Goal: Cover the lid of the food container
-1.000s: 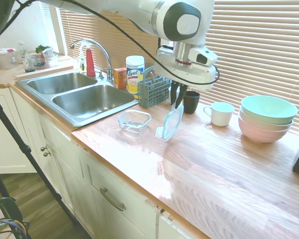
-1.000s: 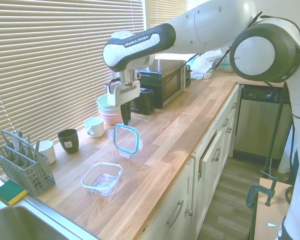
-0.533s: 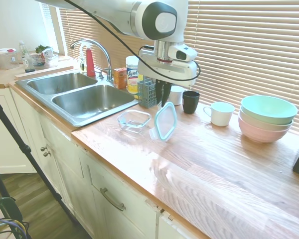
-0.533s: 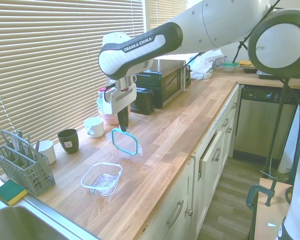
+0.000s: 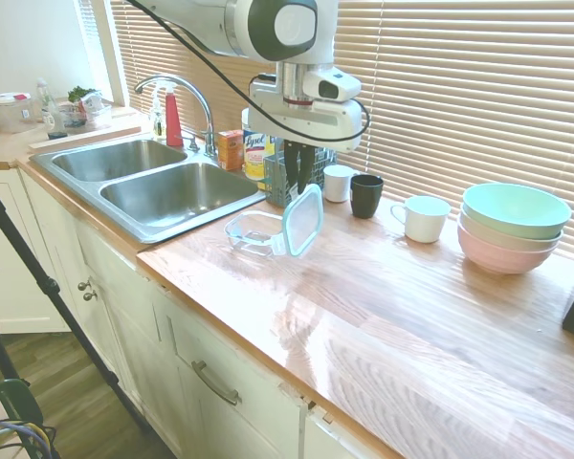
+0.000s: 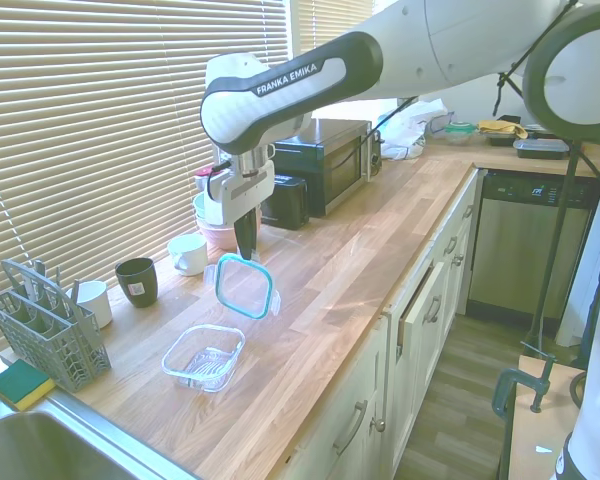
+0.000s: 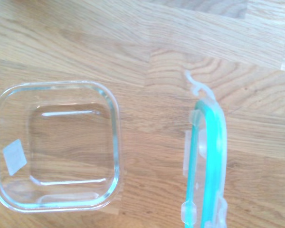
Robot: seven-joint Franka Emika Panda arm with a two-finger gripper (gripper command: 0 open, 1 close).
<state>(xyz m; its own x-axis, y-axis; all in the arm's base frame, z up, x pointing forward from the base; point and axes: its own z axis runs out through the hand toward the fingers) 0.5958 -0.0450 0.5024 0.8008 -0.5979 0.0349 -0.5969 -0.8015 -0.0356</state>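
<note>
The lid [image 5: 302, 221] [image 6: 245, 287], clear with a teal rim, hangs on edge above the wooden counter, and my gripper [image 5: 302, 185] [image 6: 245, 244] is shut on its top edge. The food container [image 5: 255, 232] [image 6: 205, 356], a small clear glass dish, sits empty on the counter just beside the hanging lid, toward the sink. In the wrist view the lid [image 7: 206, 161] shows edge-on next to the food container [image 7: 54, 145], not over it.
A grey cutlery basket [image 5: 293, 172] [image 6: 42, 334], a white cup [image 5: 339, 182], a dark cup [image 5: 366, 195] and a white mug [image 5: 424, 217] stand along the blinds. Stacked bowls [image 5: 513, 227] sit further right. The double sink [image 5: 153, 182] is left of the dish. A microwave [image 6: 328, 160] stands far down the counter.
My gripper has carried the lid a little way along the counter toward the sink, slightly nearer the glass dish. The dish has not moved.
</note>
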